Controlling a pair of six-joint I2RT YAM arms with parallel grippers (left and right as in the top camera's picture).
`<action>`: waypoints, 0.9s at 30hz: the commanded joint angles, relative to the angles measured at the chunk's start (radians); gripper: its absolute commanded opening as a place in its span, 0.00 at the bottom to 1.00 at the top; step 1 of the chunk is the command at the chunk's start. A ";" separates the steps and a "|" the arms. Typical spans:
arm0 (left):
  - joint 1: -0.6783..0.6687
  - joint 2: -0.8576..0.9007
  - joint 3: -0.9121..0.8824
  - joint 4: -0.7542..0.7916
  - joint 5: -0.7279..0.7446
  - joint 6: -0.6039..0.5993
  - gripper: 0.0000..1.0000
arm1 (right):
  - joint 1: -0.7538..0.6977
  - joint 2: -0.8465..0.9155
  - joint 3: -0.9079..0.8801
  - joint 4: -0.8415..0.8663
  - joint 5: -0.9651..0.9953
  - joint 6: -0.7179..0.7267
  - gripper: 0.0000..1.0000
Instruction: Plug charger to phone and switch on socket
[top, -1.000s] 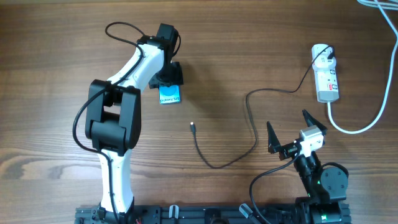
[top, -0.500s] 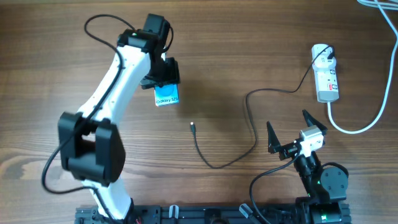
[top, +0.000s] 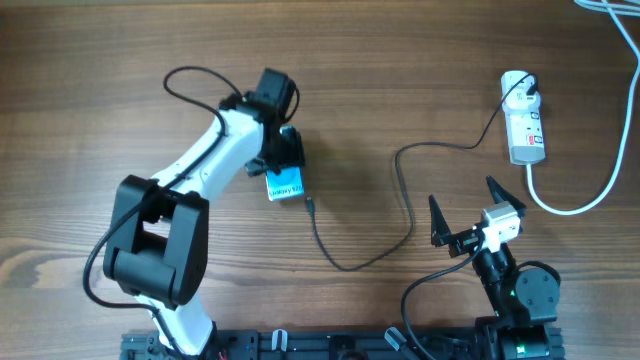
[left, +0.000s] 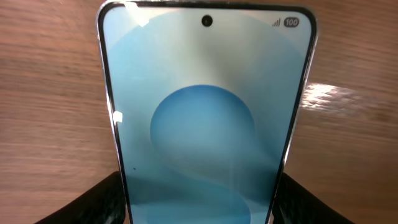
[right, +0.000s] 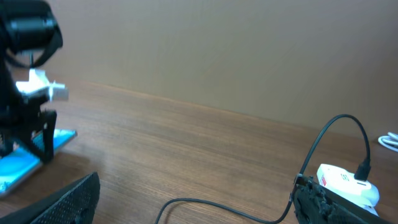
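Observation:
My left gripper (top: 281, 165) is shut on the phone (top: 285, 184), which has a blue-turquoise screen and a white edge. The phone fills the left wrist view (left: 208, 118) between the two black fingers. The charger's thin black cable (top: 405, 205) curves across the table. Its metal-tipped plug (top: 310, 205) lies just right of the phone. The cable's other end is plugged into the white socket strip (top: 524, 128) at the right. My right gripper (top: 465, 215) is open and empty over the table's right side, with the cable (right: 236, 208) and the socket (right: 348, 183) in its view.
A thick white cable (top: 600, 185) loops from the socket toward the table's right edge. The left arm (top: 170, 220) stretches over the left half of the table. The right arm's base (top: 520, 295) stands at the front right.
My left gripper has carried the phone right and toward the front, next to the charger's free plug. The right arm has not moved.

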 joint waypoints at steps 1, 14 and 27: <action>-0.008 -0.004 -0.087 0.077 -0.076 -0.060 0.66 | 0.005 -0.004 -0.001 0.003 0.009 -0.008 1.00; -0.006 -0.003 -0.097 0.161 -0.137 -0.060 0.72 | 0.005 -0.004 -0.001 0.003 0.009 -0.008 1.00; -0.007 -0.003 -0.098 0.196 -0.176 -0.060 0.83 | 0.005 -0.004 -0.001 0.003 0.009 -0.008 1.00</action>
